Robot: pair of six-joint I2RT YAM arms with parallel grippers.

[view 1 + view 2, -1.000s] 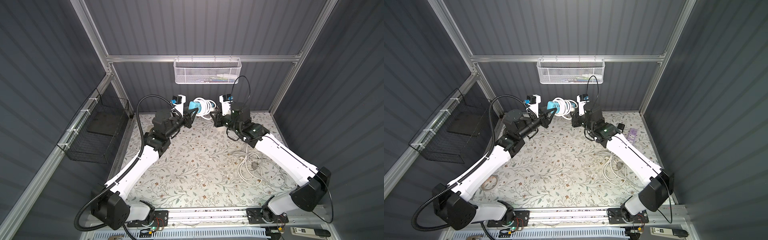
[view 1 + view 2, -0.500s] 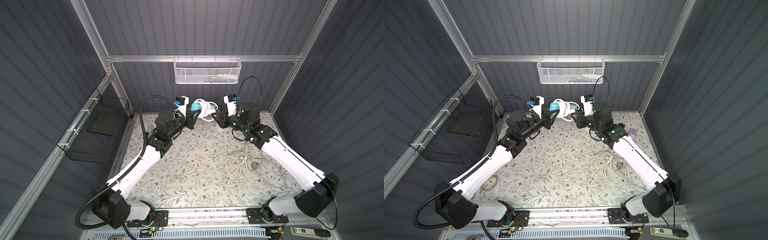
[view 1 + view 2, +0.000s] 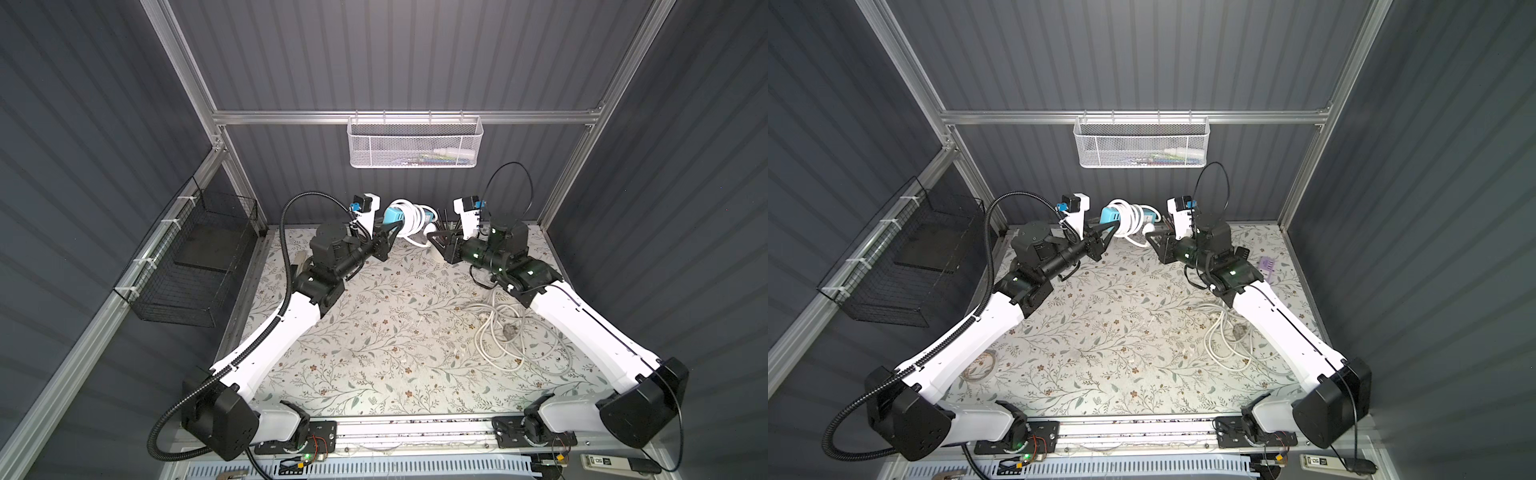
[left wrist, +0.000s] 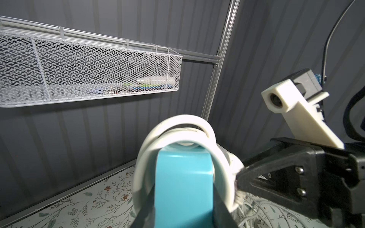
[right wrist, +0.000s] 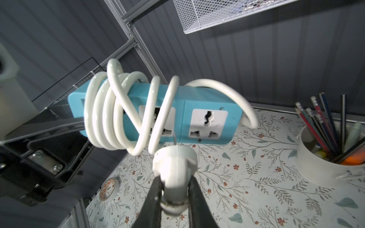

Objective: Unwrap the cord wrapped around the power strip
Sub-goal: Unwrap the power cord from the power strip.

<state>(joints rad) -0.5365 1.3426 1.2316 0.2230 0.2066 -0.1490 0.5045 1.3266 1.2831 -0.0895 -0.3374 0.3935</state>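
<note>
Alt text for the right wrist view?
The right gripper is shut on the round white plug of a thick white cord looped several times around a light-blue plastic power strip held aloft. On the floral table cover stands a white cup of pencils.

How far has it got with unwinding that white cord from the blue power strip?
Early stage. Done: the power strip is lifted off the table, clamped at one end by the left end effector. In hand: the right end effector grips the plug. Left: several loops of cord encircle the strip.
</note>
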